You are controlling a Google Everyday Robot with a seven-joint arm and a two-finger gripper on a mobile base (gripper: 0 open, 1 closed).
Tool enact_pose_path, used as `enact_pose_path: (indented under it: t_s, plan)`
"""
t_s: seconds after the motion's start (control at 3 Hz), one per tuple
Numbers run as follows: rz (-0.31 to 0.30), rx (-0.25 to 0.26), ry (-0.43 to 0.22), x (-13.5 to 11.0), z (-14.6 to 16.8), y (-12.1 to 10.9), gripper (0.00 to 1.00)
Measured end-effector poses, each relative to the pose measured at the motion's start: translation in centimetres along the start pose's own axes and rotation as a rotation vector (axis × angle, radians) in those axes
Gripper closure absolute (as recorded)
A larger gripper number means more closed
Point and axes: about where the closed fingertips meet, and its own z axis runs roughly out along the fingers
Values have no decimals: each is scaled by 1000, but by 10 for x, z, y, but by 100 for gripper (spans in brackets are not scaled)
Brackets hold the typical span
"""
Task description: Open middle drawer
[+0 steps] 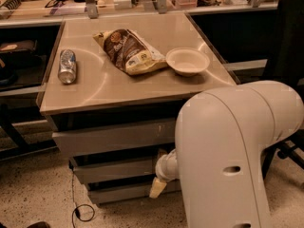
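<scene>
The middle drawer (pixel 114 169) is a plain grey front panel in the cabinet under the tan tabletop (pixel 118 87). None of its tray interior shows. The taller top drawer front (pixel 114 137) is above it and the slim bottom front (pixel 118 192) is below it. My gripper (pixel 157 187) is a cream tip on a white wrist. It is at the right end of the middle drawer's lower edge, close against the cabinet front. My big white arm housing (pixel 232 160) hides the right part of all three drawers.
On the tabletop lie a silver can (pixel 67 66), a brown chip bag (pixel 129 51) and a cream bowl (pixel 187 61). A black cable (pixel 78 208) lies on the speckled floor at the left. Dark shelving stands on both sides, and a cluttered counter runs along the back.
</scene>
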Motion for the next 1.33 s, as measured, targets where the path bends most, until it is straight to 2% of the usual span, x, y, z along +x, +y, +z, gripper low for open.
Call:
enact_pose_path:
  t_s: [0.33,0.67,1.0,1.33]
  plan:
    - [-5,-38,16,2,8,12,0]
    - [-4,-39,17,1,4,12,0]
    - [24,-55,18,6,-11,26,0]
    - [29,-56,17,6,-14,27,0]
